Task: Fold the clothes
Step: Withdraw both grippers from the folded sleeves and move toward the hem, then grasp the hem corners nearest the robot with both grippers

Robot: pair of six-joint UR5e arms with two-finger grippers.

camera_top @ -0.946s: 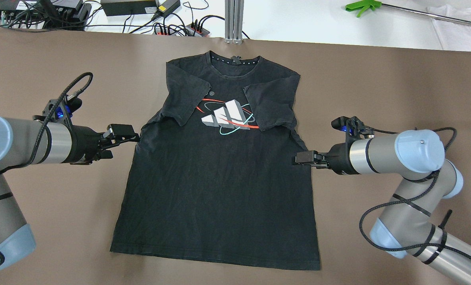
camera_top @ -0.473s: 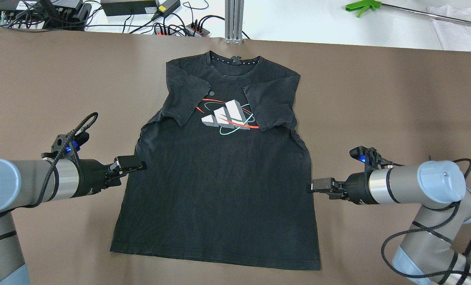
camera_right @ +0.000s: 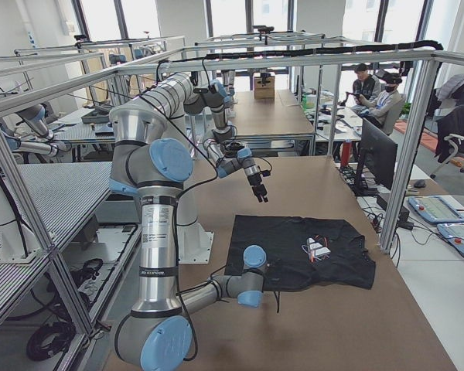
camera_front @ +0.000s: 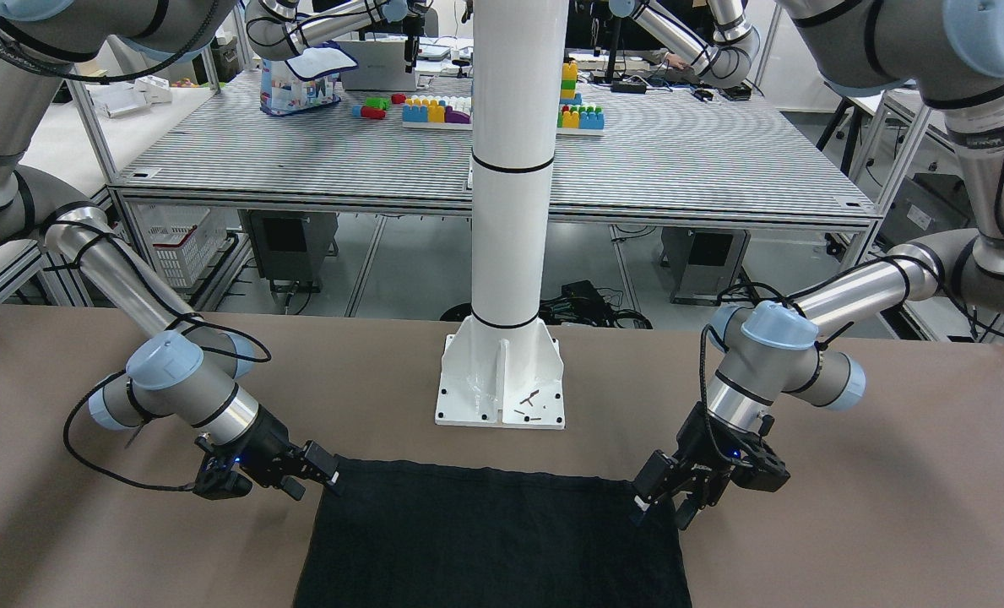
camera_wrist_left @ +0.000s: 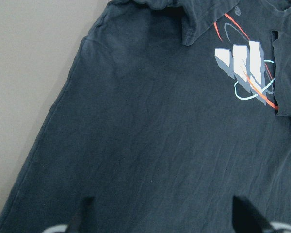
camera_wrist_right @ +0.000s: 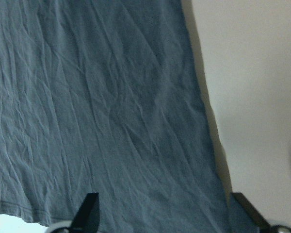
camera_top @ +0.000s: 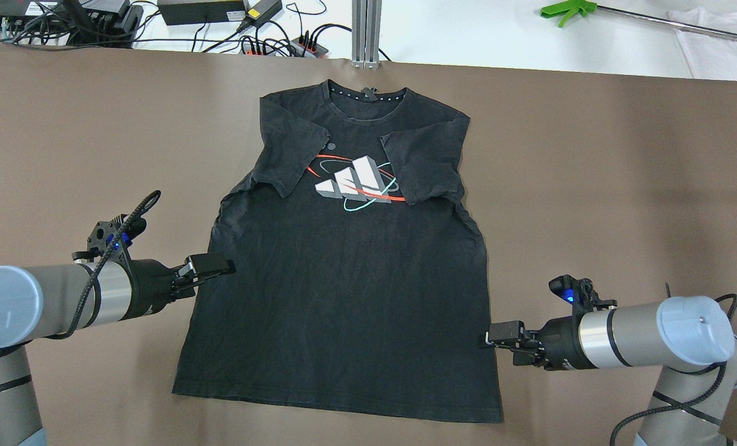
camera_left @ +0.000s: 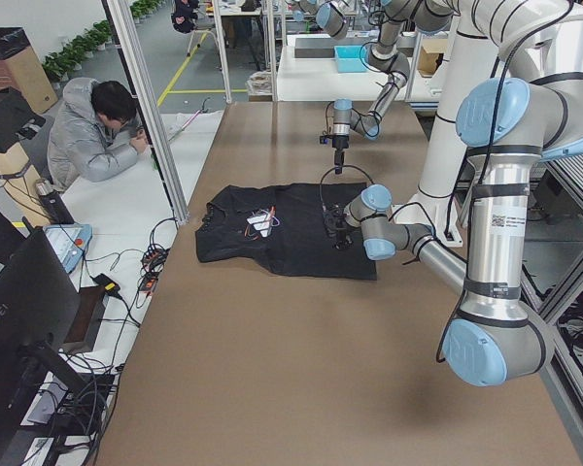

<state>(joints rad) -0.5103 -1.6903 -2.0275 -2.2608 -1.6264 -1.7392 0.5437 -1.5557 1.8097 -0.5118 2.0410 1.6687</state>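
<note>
Brown tabletop (camera_top: 591, 155) bears a black printed soft-fabric T-shirt (camera_top: 349, 279); left gripper (camera_top: 222, 266) and right gripper (camera_top: 495, 335), both spread wide and empty, should pinch matching hem corners together.

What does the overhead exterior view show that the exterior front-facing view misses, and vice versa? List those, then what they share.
Overhead only: the collar, folded-in sleeves and printed logo. Front-facing only: the white post, its base plate and toy blocks behind. Both: the black T-shirt, with the left pincer and right pincer at its side edges.
</note>
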